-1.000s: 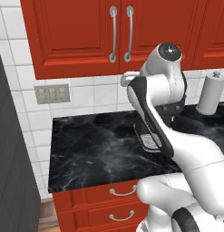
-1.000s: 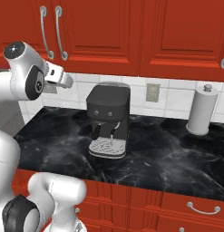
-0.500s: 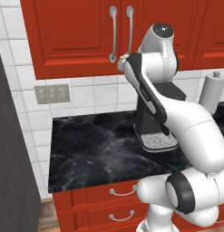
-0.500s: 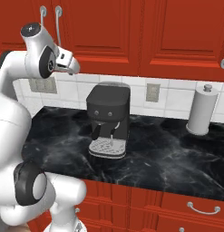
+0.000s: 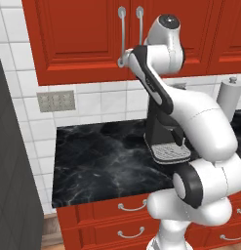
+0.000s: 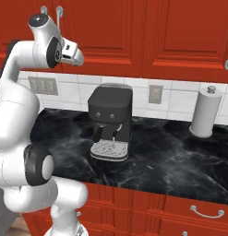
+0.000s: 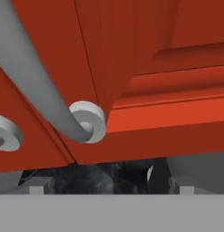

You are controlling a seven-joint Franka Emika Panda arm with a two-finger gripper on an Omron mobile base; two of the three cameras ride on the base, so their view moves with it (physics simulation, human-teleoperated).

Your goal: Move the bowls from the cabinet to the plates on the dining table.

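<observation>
The red cabinet [image 5: 83, 39] hangs above the counter with both doors shut, so the bowls are hidden. Its paired silver handles [image 5: 123, 34] run down the door edges. My gripper [image 6: 81, 58] is raised to the lower ends of those handles, at the cabinet's bottom edge [image 5: 126, 61]. In the hand view one curved handle [image 7: 38, 86] sweeps down to its round foot [image 7: 90, 121] just ahead of the gripper [image 7: 109, 188]. The jaws stand wide open with nothing between them. The plates and the dining table are out of view.
A black coffee machine [image 6: 111, 120] stands on the narrow black marble counter [image 5: 102, 161] under my arm. A paper towel roll [image 6: 205, 113] is at the right. Red drawers [image 6: 180, 207] lie below, a grey wall outlet [image 5: 56, 101] behind, a dark tall unit [image 5: 14, 171] at left.
The arm has lifted and swung the hand from just below the cabinet up to its bottom edge, close to the handles. The jaws stayed open.
</observation>
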